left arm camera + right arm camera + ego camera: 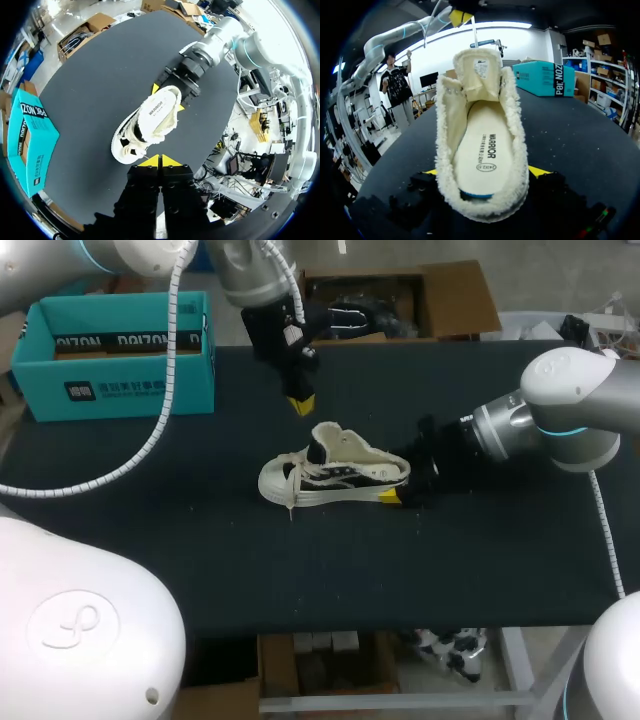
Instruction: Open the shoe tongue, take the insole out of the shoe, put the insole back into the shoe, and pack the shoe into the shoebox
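Observation:
A white shoe [330, 475] with fleece lining stands mid-table, toe to the left. Its tongue [479, 65] is lifted up and the insole [482, 155] lies flat inside. My right gripper [400, 478] sits at the heel with one yellow tip on each side of it, pressing the fleece. Behind and above the shoe hangs my left gripper [300, 403], its yellow tips [160, 161] together and nothing between them. In the left wrist view the shoe [147, 120] lies just ahead of those tips. The teal shoebox [115, 355] stands at the back left.
A white coiled cable [160, 410] drapes from my left arm over the shoebox's front to the table's left. An open cardboard carton [440, 295] stands behind the table's far edge. Bare black tabletop [330, 570] lies in front of the shoe.

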